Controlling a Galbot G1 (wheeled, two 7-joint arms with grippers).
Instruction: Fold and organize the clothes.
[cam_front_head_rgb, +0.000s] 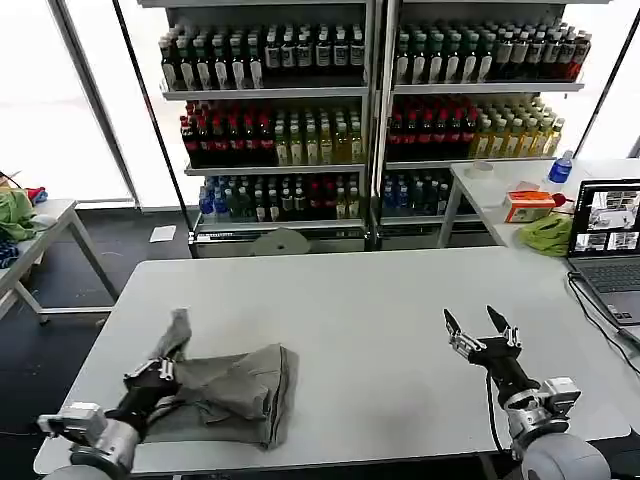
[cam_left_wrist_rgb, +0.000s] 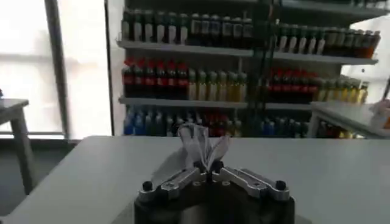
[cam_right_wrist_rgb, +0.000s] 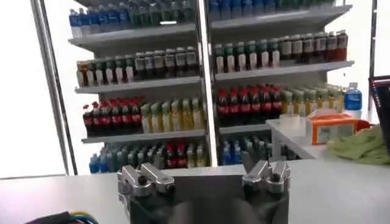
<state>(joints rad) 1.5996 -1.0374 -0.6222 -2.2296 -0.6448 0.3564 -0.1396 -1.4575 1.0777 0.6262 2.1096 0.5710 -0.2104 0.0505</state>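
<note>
Pinching a fold of the crumpled grey shirt (cam_front_head_rgb: 225, 393) near the counter's (cam_front_head_rgb: 370, 320) front left corner, the left gripper (cam_front_head_rgb: 158, 371) has its fingers closed; the right gripper (cam_front_head_rgb: 482, 332) hovers near the front right edge, fingers spread, empty.

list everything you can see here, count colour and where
shirt: one, grey, crumpled on the near left of the table
table: one, white, in front of the robot
bottle shelves: two units, red, green, yellow and blue drinks, behind the table
laptop: one, dark, open at the table's right edge
green cloth: one, bright green, on the side table at right
orange box: one, on that side table
blue bottle: one, on that side table
left gripper: shut on a fold of the shirt
right gripper: open, above bare table at right
</note>
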